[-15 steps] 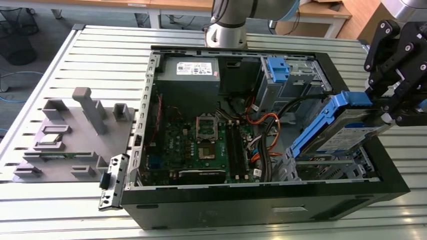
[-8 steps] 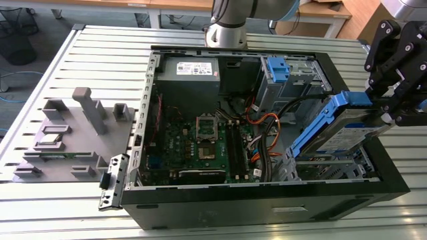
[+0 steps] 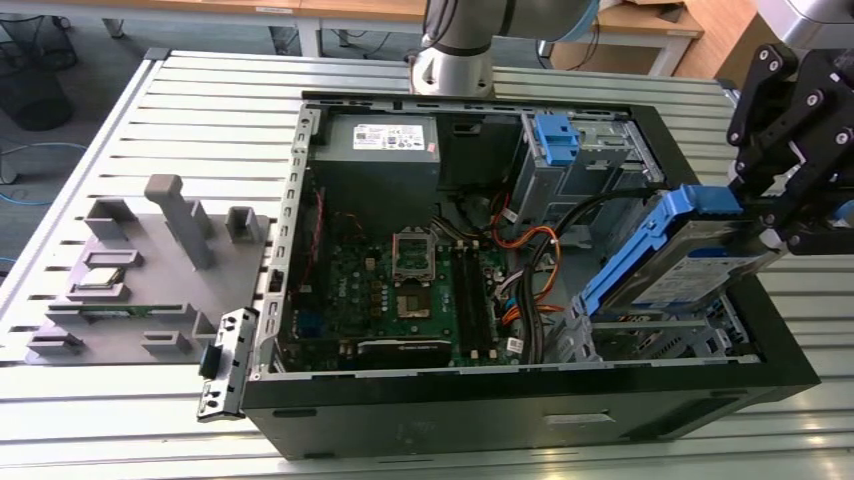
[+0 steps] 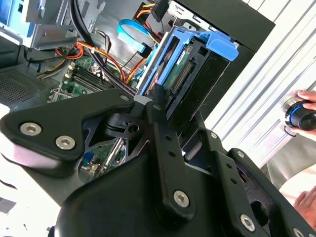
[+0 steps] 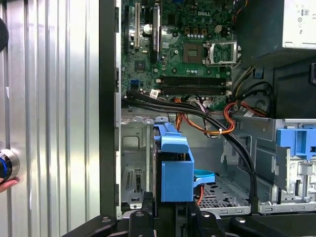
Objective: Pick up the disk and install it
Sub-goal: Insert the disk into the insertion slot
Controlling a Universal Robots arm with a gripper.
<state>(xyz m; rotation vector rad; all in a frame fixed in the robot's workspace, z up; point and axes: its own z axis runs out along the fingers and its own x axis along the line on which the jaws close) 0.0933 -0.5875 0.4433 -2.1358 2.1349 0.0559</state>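
**Disk lifted, not yet in its bay**

I see the hand [image 3: 778, 222] closed on the disk [image 3: 681, 258]. Its fingers clamp the upper end of the drive with its blue frame, so I judge the picking-up part as done.

The disk hangs in the air, tilted, and its lower end points down into the open computer case [image 3: 534, 405]. The case lies on its side on the table [image 3: 200, 90]. The disk is above the metal drive cage [image 3: 654, 335], which sits in the case's near corner, at the edge on the exterior view's right.

In the first wrist view the disk [image 5: 176, 170] stands just over the cage opening. In the second wrist view its connector side [image 4: 181, 74] is turned toward the inside of the case.

The installing part is not finished, as far as I can judge. Most of the disk is above the rim of the case, and it does not lie flat in the cage. I cannot tell if its lower end touches the cage rails already. I would say the work is about halfway.
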